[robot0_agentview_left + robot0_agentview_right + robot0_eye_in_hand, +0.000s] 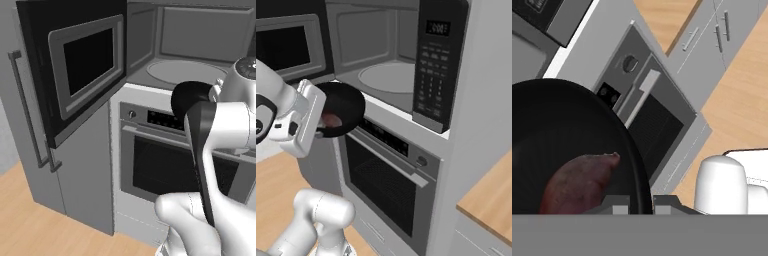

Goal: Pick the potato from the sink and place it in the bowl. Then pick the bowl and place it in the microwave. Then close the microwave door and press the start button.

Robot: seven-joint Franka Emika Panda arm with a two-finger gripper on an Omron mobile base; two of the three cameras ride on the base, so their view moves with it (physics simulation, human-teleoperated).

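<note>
A glossy black bowl (346,102) hangs in the air just in front of the open microwave (200,40), above the oven. The reddish-brown potato (577,182) lies inside the bowl (562,125) and also shows as the potato (331,120) near the hand. My gripper (642,202) is shut on the bowl's near rim. In the left base view the bowl (191,96) shows edge-on beside the arm. The microwave door (85,60) stands swung wide open to the left. The glass turntable (388,77) is bare. The button panel (431,70) sits to the right of the cavity. The sink is out of view.
A built-in oven (386,185) with a bar handle (150,135) sits directly under the microwave. A tall grey cabinet (80,175) with long handles stands on the left. A wooden counter (491,200) lies at the right, and the floor is wood.
</note>
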